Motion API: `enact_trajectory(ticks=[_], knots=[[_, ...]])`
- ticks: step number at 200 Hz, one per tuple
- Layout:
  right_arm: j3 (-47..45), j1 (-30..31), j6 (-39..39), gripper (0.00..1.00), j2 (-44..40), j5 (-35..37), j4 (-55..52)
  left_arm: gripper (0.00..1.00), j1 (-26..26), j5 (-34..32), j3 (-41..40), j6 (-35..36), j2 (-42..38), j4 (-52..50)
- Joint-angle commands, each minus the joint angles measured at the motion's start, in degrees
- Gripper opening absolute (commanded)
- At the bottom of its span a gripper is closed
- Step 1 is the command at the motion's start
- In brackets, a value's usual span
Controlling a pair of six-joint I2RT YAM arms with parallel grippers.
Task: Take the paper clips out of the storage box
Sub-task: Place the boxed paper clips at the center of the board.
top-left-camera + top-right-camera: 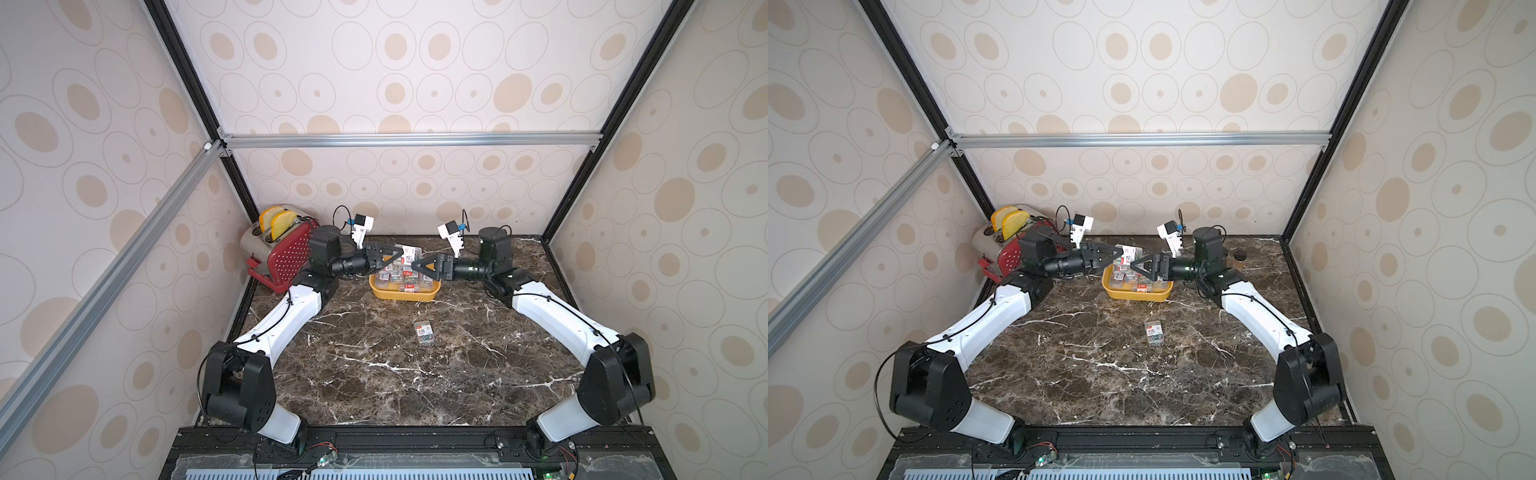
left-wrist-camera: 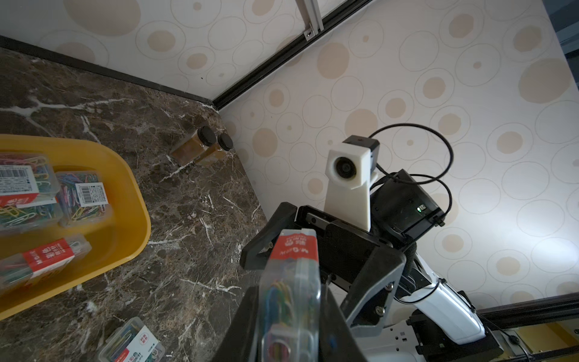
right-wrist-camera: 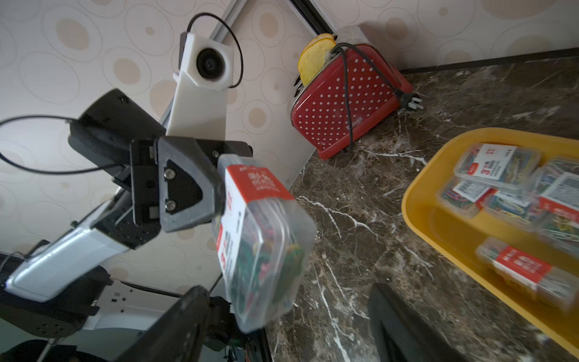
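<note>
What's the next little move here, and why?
Probably back the right tool away: its jaws stand open beside the clip box, which the left tool clamps above the yellow tub. Then the left can carry it out.

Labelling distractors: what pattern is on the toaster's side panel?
Red with small white polka dots. The toaster shows best in the right wrist view.

Glossy plastic storage box point(image 1: 405, 294), clear plastic around paper clips point(image 1: 424, 332), polished marble tabletop point(image 1: 374, 374)
</note>
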Motion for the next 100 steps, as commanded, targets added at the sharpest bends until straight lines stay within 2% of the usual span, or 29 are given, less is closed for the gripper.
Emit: enact_trajectory(ticks=[1,26,54,100], knots=[[2.2,0.0,-17.4,0.87,-3.2,5.0,-16.4,0.21,0.4,3.5,8.3,20.7,2.7,-27.4],[2.0,1.1,-27.3,0.87,-4.4,11.2,-23.1,0.21,0.4,3.6,13.2,30.9,6.1,-41.3],[1.7,3.9,-35.5,0.86,-5.5,18.1,-26.2,0.2,0.4,1.7,17.0,37.9,9.4,-52.5],[-1.3,11.0,-45.0,0.88,-5.8,27.4,-23.4,0.19,0.3,2.0,18.0,39.8,10.7,-55.0]])
